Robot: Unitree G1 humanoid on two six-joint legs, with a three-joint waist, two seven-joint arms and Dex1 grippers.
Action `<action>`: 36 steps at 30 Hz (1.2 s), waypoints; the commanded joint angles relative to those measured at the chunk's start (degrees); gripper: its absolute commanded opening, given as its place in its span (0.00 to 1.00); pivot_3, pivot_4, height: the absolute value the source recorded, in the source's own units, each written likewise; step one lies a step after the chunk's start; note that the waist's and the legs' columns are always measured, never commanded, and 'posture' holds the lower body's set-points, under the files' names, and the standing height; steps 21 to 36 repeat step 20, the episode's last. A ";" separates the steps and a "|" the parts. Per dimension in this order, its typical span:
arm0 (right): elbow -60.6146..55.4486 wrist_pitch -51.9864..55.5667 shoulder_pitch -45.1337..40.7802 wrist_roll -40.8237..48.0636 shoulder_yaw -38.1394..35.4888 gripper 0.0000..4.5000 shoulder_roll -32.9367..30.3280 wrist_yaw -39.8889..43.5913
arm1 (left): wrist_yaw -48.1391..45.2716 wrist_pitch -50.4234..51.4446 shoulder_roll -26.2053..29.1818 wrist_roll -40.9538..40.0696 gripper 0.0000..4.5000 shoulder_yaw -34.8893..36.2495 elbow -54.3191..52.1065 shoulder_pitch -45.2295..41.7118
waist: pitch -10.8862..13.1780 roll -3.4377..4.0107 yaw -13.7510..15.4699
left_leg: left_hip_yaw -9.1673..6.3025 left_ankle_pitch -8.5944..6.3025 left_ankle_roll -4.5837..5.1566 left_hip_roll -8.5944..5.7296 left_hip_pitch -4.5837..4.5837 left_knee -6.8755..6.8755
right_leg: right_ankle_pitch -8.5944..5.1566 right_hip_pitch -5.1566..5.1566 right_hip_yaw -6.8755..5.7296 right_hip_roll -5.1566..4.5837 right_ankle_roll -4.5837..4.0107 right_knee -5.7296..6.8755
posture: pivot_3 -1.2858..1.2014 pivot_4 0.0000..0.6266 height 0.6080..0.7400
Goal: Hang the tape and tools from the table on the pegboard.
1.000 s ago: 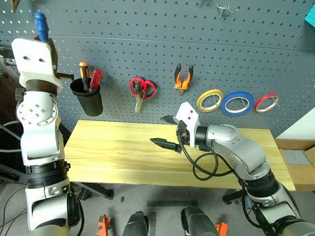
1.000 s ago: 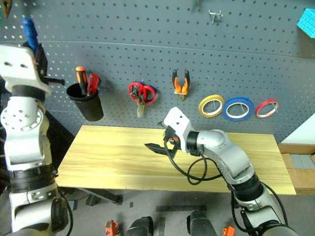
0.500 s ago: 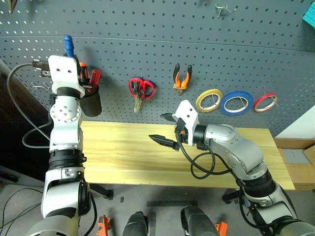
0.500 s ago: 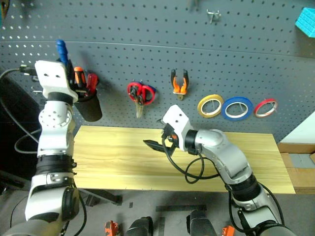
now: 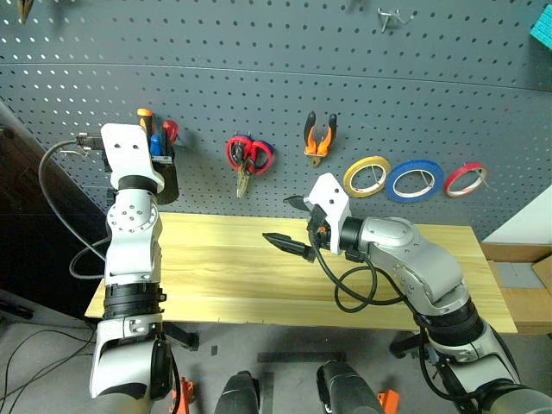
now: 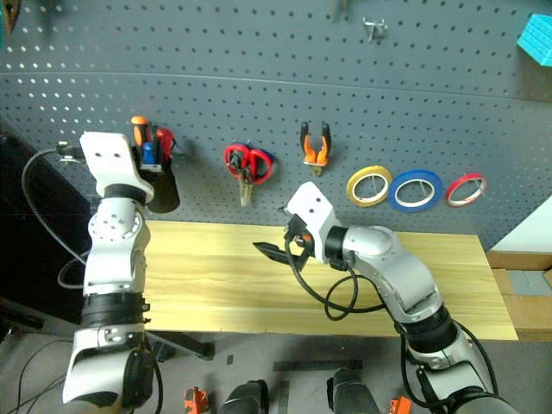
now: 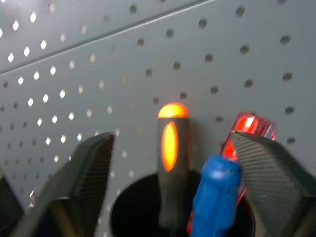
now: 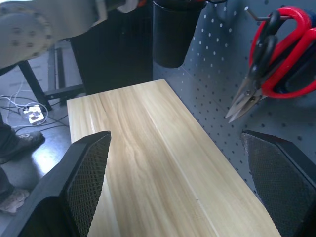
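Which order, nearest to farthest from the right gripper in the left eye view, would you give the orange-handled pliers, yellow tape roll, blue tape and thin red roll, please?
Measured from the right gripper:
1. Orange-handled pliers, hanging on the pegboard just above it.
2. Yellow tape roll, up and toward the robot's right.
3. Blue tape, next along the row.
4. Thin red roll, at the row's far right end.

A grey concrete floor [image 5: 52, 362] runs beneath the work area, with loose dark cables [image 5: 26, 345] trailing across it on the left. To the right stands a pale wooden box [image 5: 526, 293] beside a white panel [image 5: 526, 226]. A teal object [image 5: 543, 26] shows at the upper right corner.
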 commanded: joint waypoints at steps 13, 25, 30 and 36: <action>-0.98 -8.41 6.87 -1.77 -12.98 1.00 1.98 -9.68 | -6.56 15.36 -0.14 -3.61 0.89 2.14 -27.48 21.05 | -1.30 -0.03 0.08 | 0.01 0.01 -0.03 0.00 0.01 0.00 | 0.00 0.00 0.02 0.00 -0.01 -0.01 | 0.48 0.12 1.00; 6.91 -25.26 18.40 -9.37 -14.83 1.00 2.23 -14.50 | -7.37 11.68 -2.07 -3.40 0.89 1.95 -22.64 30.50 | -3.61 -0.03 0.08 | 0.11 0.00 -0.03 -0.01 0.36 -0.06 | -0.04 0.32 0.08 0.01 0.02 -0.11 | 0.48 0.03 1.00; 6.91 -25.26 18.40 -9.37 -14.83 1.00 2.23 -14.50 | -7.37 11.68 -2.07 -3.40 0.89 1.95 -22.64 30.50 | -3.61 -0.03 0.08 | 0.11 0.00 -0.03 -0.01 0.36 -0.06 | -0.04 0.32 0.08 0.01 0.02 -0.11 | 0.48 0.03 1.00; 6.91 -25.26 18.40 -9.37 -14.83 1.00 2.23 -14.50 | -7.37 11.68 -2.07 -3.40 0.89 1.95 -22.64 30.50 | -3.61 -0.03 0.08 | 0.11 0.00 -0.03 -0.01 0.36 -0.06 | -0.04 0.32 0.08 0.01 0.02 -0.11 | 0.48 0.03 1.00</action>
